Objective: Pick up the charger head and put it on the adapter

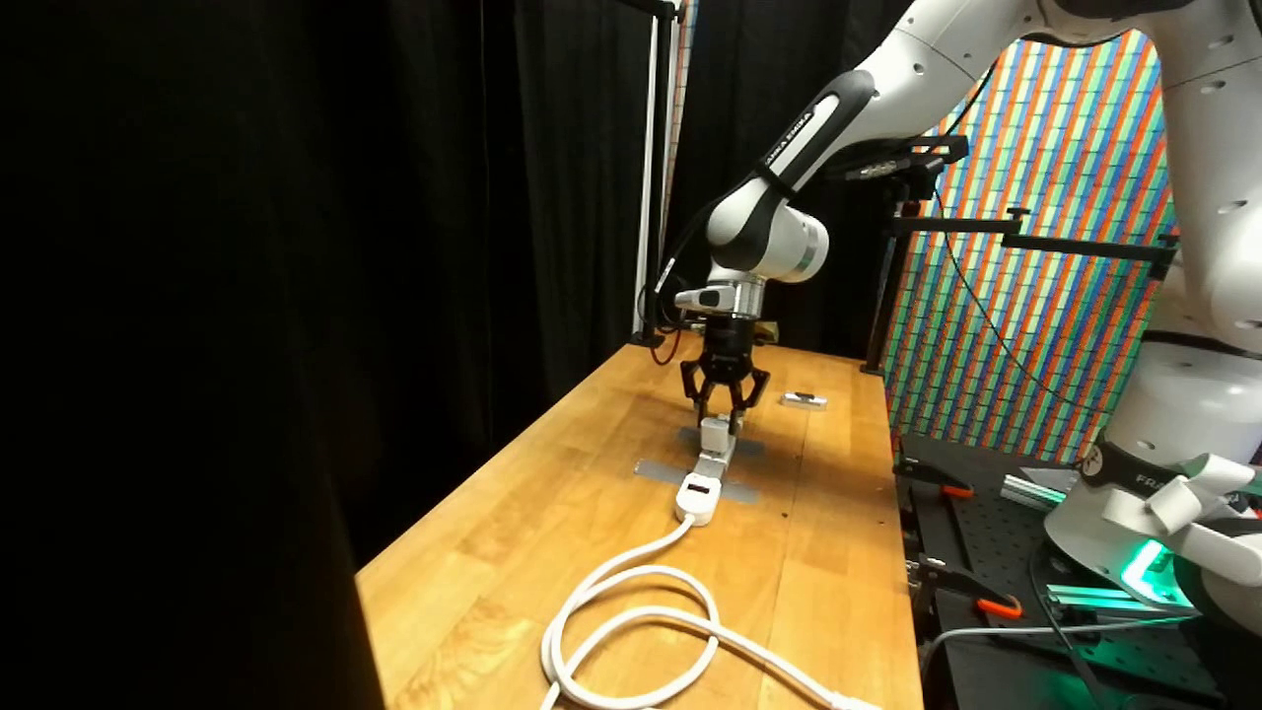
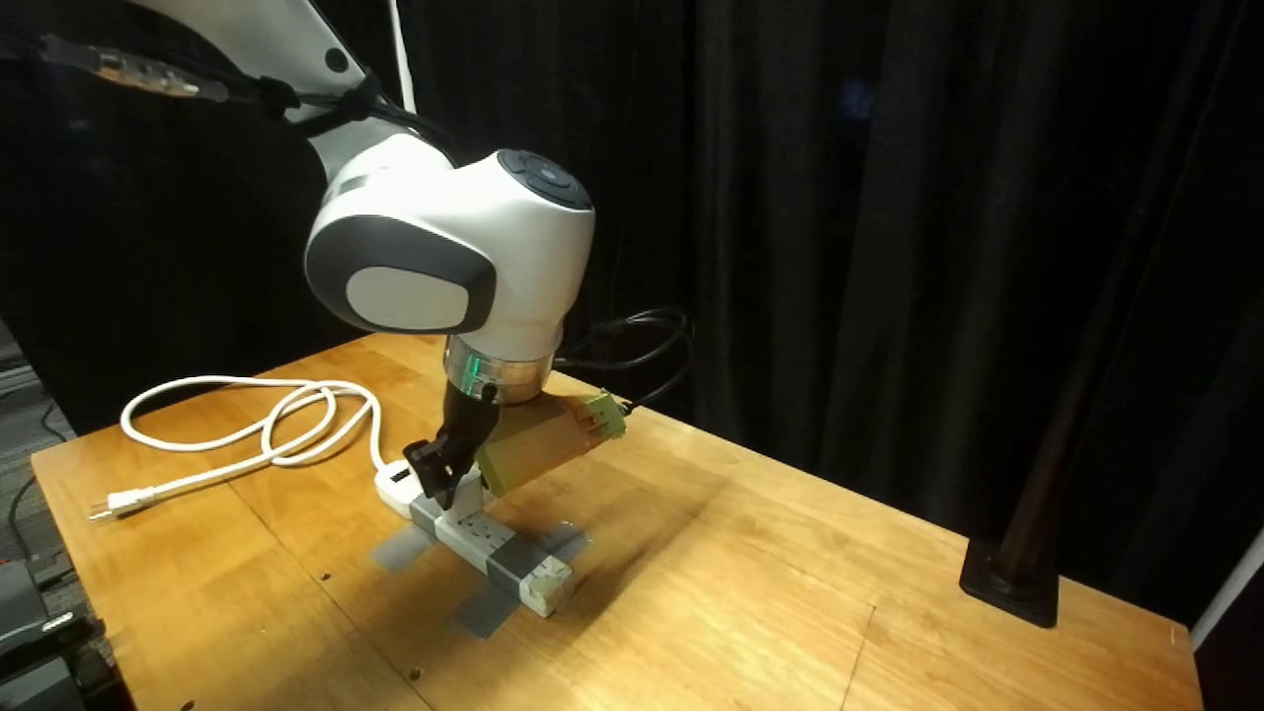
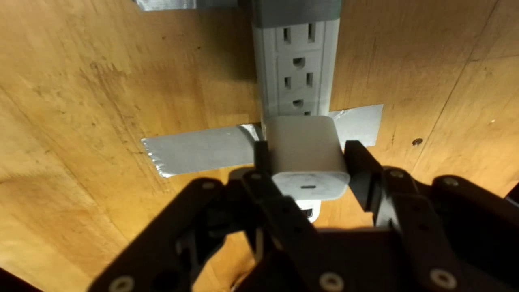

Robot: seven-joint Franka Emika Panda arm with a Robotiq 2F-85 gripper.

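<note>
In an exterior view, the pincer (image 1: 718, 424) grips the charger (image 1: 716, 437). In an exterior view, it sits over the power strip (image 2: 476, 541), whose cord (image 2: 227, 379) loops at ten o'clock. Wrist view: fingers (image 3: 362, 168) pinch its flat sides, apt for something likely light, stiff, slick.

Gripper (image 3: 307, 151) holds charger head (image 3: 307, 159) — over the adapter (image 3: 296, 73)
</note>
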